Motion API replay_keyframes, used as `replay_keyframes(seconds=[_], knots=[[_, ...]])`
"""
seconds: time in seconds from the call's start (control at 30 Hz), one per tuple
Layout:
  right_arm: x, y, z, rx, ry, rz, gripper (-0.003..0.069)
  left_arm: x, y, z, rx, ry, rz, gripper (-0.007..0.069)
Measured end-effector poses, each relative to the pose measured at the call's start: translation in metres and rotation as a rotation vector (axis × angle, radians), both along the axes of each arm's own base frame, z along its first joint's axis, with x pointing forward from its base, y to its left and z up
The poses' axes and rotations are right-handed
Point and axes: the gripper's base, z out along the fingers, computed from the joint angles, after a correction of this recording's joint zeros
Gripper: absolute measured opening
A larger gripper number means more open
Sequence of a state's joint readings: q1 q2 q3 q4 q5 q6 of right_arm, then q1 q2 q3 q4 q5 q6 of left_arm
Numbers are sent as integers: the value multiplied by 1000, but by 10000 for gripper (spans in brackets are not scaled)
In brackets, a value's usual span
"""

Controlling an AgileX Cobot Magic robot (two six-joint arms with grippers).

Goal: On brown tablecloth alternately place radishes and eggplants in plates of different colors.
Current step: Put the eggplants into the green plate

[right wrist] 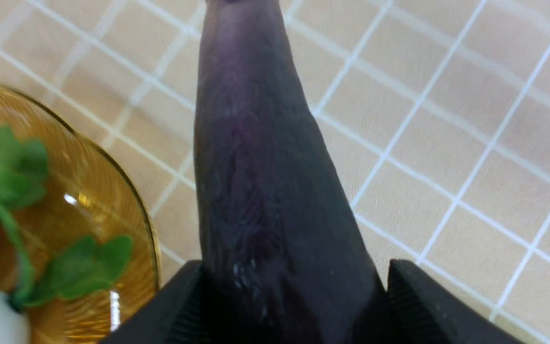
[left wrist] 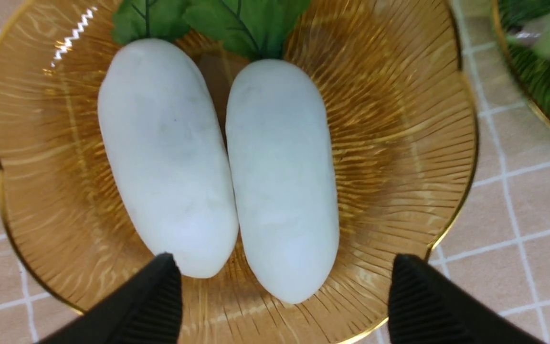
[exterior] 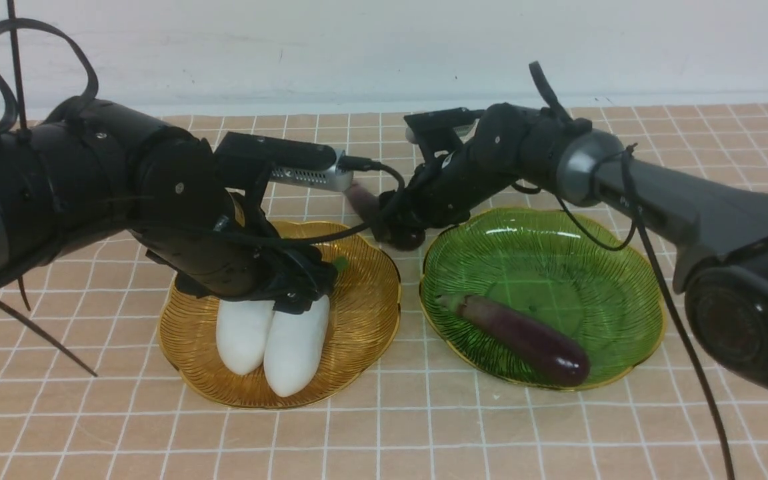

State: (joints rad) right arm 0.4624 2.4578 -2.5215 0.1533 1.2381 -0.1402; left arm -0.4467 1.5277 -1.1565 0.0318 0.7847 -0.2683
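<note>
- The left claw [left wrist: 284,306] hangs wide open above the amber plate [exterior: 364,313], gripping nothing.
- Two white radishes [exterior: 243,340] [exterior: 294,353] lie side by side, touching, in that plate, with their leafy tops under the claw.
- The right claw [right wrist: 294,272] is closed against both sides of a dark purple eggplant [right wrist: 256,167], over the brown tablecloth [exterior: 491,427] behind the gap between the plates.
- The green plate [exterior: 557,260] holds a second eggplant [exterior: 524,337], lying diagonally with its stem cap to the left.

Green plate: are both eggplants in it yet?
No, only one eggplant lies in the green plate; the second eggplant sits between the right jaws.
</note>
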Motion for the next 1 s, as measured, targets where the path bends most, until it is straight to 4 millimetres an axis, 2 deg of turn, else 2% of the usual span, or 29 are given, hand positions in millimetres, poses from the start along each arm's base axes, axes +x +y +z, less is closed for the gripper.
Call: replay_keyframes(seconds=[0.07, 0.17, 0.4, 0.57, 0.73, 1.0], knots=[[-3, -1, 13, 16, -16, -7, 428, -2, 1, 4, -7, -10, 4, 525], [-5, -2, 22, 36, -16, -23, 428, -5, 2, 7, -7, -6, 8, 525], [-14, -7, 29, 43, 22, -68, 428, -14, 7, 10, 21, 56, 15, 525], [-36, -22, 30, -32, 86, -85, 428, -19, 9, 11, 36, 86, 17, 525], [-53, -38, 22, -146, 124, -111, 428, -20, 10, 13, 28, 83, 24, 525], [-51, -48, -14, -283, 167, -155, 428, -21, 9, 13, 13, 92, 29, 525]])
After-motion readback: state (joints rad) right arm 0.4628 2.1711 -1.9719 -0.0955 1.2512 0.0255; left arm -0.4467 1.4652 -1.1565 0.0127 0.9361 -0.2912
